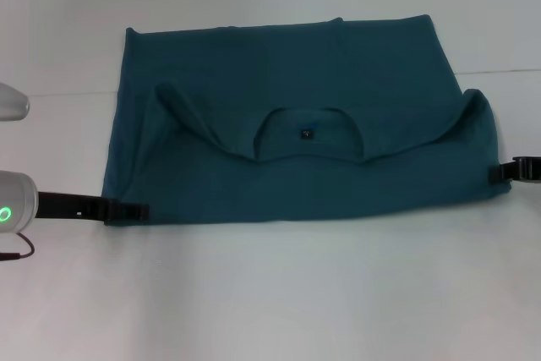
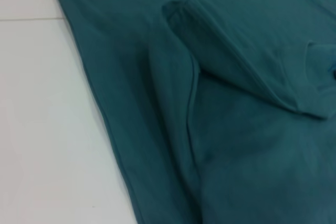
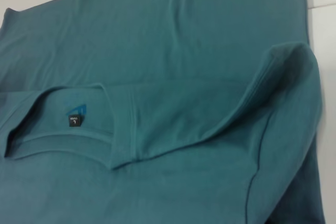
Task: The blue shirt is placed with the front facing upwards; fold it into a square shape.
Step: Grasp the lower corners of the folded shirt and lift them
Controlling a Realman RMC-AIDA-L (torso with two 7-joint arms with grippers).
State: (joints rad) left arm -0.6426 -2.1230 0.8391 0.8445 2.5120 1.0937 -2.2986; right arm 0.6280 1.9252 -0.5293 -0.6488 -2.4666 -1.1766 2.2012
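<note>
Shirt [image 1: 296, 124] lies folded on the white bench [image 1: 270, 293], left gripper [image 1: 139, 209] and right gripper [image 1: 499, 172] at its near corners; can't tell if jaws are pinching. Neck label [image 3: 76, 119] reads "L".

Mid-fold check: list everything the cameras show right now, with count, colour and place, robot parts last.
blue shirt: one, dark teal-blue, spread across the middle of the table, folded over on itself with the neckline facing up; lettering not visible.
inner label: one, small and dark, inside the neckline at the shirt's centre.
table: one, white, under everything.
left gripper: one, black, at the shirt's near left corner.
right gripper: one, black, at the shirt's right edge, by the raised sleeve fold.
</note>
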